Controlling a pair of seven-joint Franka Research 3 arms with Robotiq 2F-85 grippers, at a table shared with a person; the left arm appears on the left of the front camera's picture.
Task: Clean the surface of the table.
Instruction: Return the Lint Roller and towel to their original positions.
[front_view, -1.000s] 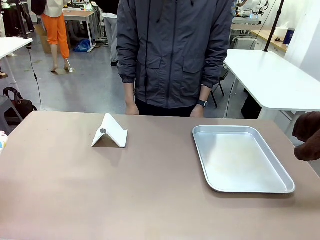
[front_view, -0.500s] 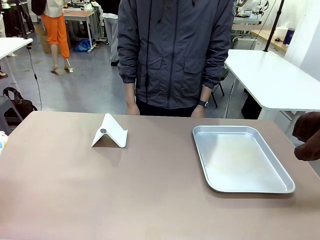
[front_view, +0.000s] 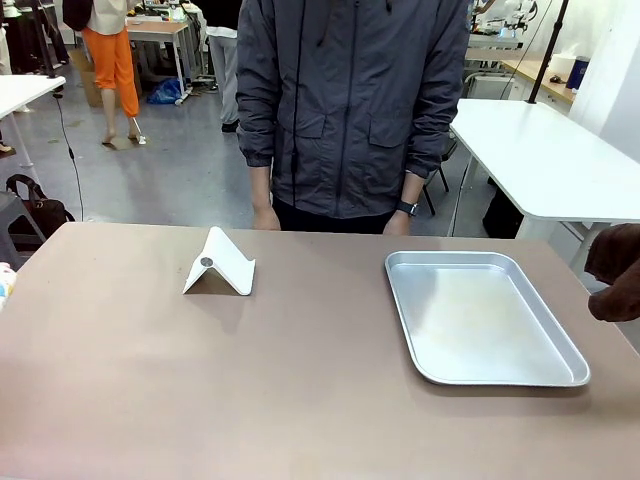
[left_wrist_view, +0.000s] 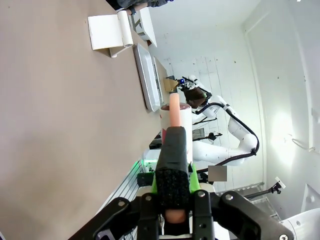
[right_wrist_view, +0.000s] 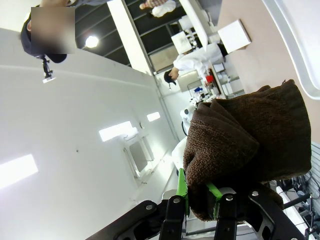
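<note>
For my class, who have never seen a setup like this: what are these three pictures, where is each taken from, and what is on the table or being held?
Two robot arms share a brownish-tan table with a person in a grey jacket standing opposite. The front picture looks across it: a folded white card stand and a shiny silver metal tray lie there. The other two come from cameras on each wrist. The left gripper is shut on a white bottle with a pinkish nozzle, perhaps a sprayer. The right gripper is shut on a dark brown cloth, seen at the front picture's right edge.
</note>
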